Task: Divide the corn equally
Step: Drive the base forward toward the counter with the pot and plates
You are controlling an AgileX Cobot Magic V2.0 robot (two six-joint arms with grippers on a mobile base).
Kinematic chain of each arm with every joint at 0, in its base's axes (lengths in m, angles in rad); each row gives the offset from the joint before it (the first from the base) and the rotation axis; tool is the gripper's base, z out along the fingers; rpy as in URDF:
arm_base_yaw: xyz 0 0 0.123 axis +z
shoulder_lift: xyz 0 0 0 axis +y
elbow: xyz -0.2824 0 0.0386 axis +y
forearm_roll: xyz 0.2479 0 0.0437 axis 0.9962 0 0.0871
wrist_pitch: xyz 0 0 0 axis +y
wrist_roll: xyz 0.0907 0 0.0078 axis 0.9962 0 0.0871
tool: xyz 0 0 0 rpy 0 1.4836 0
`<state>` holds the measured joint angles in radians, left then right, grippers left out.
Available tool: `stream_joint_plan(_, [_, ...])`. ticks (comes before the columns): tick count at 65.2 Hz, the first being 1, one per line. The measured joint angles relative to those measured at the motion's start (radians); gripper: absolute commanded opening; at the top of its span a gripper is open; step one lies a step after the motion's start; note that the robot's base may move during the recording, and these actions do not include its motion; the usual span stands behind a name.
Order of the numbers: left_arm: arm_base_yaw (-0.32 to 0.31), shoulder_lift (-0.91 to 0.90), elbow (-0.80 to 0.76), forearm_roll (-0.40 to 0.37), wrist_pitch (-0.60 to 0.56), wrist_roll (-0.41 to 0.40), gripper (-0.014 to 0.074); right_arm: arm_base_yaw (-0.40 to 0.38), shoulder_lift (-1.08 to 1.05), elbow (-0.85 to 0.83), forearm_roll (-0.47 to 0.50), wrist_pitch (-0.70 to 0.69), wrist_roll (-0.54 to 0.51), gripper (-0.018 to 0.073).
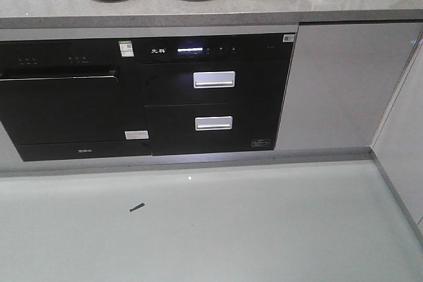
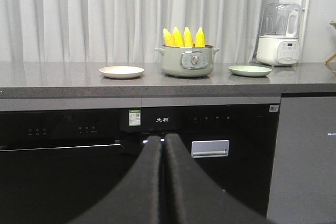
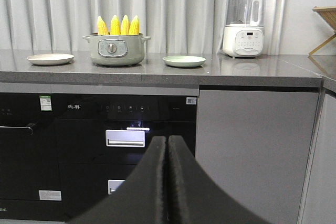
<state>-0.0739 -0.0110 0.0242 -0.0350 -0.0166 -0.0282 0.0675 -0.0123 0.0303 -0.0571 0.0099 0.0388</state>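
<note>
1. Currently, four yellow husked corn cobs [image 2: 184,36] stand upright, pale tips up, in the pale green round cooking pot [image 2: 186,62] on the grey stone counter [image 2: 52,80].
2. I see the pot between a cream round plate [image 2: 122,71] on its left and a pale green round plate [image 2: 250,70] on its right, each apart from it.
3. A white blender with a clear jug [image 2: 278,35] stands further right, beyond the green plate.
4. My left gripper [image 2: 161,139] hangs low before the black built-in appliances [image 2: 42,171], dark fingers pressed together, gripping nothing.
5. My right gripper [image 3: 167,138] likewise: fingers pressed together, holding nothing, below counter level.
</note>
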Motion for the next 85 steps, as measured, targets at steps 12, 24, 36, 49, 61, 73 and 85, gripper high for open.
stream_joint_plan(12, [0.0,0.0,0.0,0.0,0.0,0.0,-0.0006,0.0,0.0,0.0,0.0,0.0,0.0,-0.0002])
stream_joint_plan(24, [0.0,0.0,0.0,0.0,0.0,0.0,-0.0006,0.0,0.0,0.0,0.0,0.0,0.0,-0.0002])
stream_joint_plan(36, [0.0,0.0,0.0,0.0,0.0,0.0,-0.0006,0.0,0.0,0.0,0.0,0.0,0.0,-0.0002])
stream_joint_plan(49, [0.0,0.0,0.0,0.0,0.0,0.0,-0.0006,0.0,0.0,0.0,0.0,0.0,0.0,-0.0002])
stream_joint_plan(61, [0.0,0.0,0.0,0.0,0.0,0.0,-0.0006,0.0,0.0,0.0,0.0,0.0,0.0,-0.0002])
stream_joint_plan(73, [0.0,0.0,0.0,0.0,0.0,0.0,-0.0006,0.0,0.0,0.0,0.0,0.0,0.0,-0.0002])
stream_joint_plan(85, [0.0,0.0,0.0,0.0,0.0,0.0,-0.0006,0.0,0.0,0.0,0.0,0.0,0.0,-0.0002])
